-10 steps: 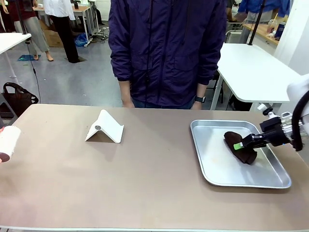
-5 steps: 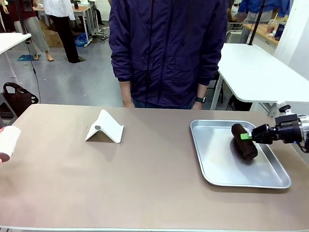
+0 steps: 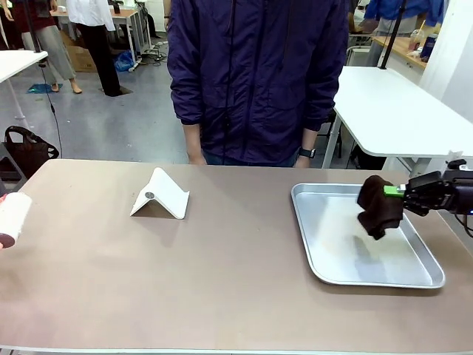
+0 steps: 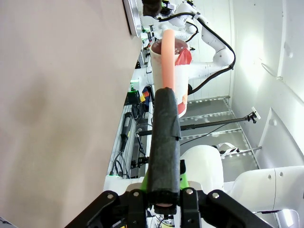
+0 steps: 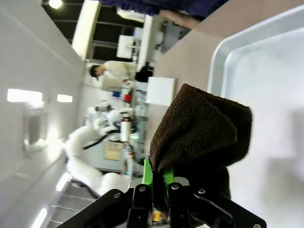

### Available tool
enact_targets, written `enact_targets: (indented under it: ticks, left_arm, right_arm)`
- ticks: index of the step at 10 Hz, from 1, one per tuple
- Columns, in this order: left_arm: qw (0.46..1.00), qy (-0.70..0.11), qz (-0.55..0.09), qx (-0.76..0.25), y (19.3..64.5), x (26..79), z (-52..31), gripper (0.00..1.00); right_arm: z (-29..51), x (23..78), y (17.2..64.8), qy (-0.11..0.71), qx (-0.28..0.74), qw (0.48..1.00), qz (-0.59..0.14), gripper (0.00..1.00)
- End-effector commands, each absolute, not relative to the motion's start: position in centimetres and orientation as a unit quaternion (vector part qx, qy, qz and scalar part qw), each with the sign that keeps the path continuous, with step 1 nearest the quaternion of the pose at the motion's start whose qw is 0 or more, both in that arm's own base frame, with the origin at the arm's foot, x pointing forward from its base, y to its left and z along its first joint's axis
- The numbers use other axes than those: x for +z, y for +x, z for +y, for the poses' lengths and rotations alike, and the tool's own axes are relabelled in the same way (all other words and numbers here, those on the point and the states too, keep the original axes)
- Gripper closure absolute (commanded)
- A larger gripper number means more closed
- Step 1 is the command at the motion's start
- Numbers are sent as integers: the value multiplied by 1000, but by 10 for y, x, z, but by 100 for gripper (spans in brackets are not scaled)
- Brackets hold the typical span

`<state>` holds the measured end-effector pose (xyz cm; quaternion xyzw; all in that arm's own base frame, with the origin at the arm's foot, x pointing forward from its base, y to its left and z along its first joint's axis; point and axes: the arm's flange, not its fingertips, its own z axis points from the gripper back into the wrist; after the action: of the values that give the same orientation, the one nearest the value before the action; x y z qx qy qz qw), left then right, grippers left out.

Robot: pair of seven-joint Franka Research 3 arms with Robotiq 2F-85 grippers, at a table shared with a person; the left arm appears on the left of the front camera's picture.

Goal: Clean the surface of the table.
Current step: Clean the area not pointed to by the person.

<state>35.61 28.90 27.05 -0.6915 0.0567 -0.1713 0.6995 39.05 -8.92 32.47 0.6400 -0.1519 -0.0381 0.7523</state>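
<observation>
Compared to a second ago, the brown cloth [image 3: 378, 208] is coming up off the metal tray [image 3: 332, 259]: it was lying in there, and now it's hanging clear of it, drooping from my right gripper [image 3: 394, 191], which is also backing off toward the tray's right rim. The table [image 3: 222, 296] I'm supposed to be cleaning is stretching across the whole front view right in front of me, brownish and matte, with the tray sitting on its right side and a small white folded stand [image 3: 161, 194] left of centre toward the far edge. On the right wrist cam the jaws are pinching fully closed on a fold of the cloth, so most of it is bunching above the fingers. I'm guessing I'm holding it that way so a loose wad is hanging free to wipe with. My left gripper [image 4: 163, 199] is clamping tight on the black foam handle of a lint roller [image 3: 11, 218], holding it off at the table's left edge, probably parked there waiting its turn. Across the table a person [image 3: 259, 74] is standing close to the far edge, arms hanging down, not joining in.
</observation>
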Motion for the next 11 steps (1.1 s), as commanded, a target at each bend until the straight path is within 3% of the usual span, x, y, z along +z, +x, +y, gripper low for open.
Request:
enact_targets:
  ticks: [1,5,6,7,11]
  left_arm:
    - [696,-695,49,-172,354,275,288,78]
    - [696,-695,49,-172,354,275,288,78]
    - [696,-695,49,-172,354,275,288,78]
    - [696,-695,49,-172,354,275,288,78]
    - [696,-695,49,-172,354,275,288,78]
  right_arm:
    - [-101,361,351,663,-66,733,-137,89]
    - [-100,379,283,613,-17,781,-119,89]
    - [-98,379,283,615,-18,779,-122,89]
    - [-119,376,312,619,-18,775,-125,89]
    - [-119,376,312,619,-18,775,-125,89]
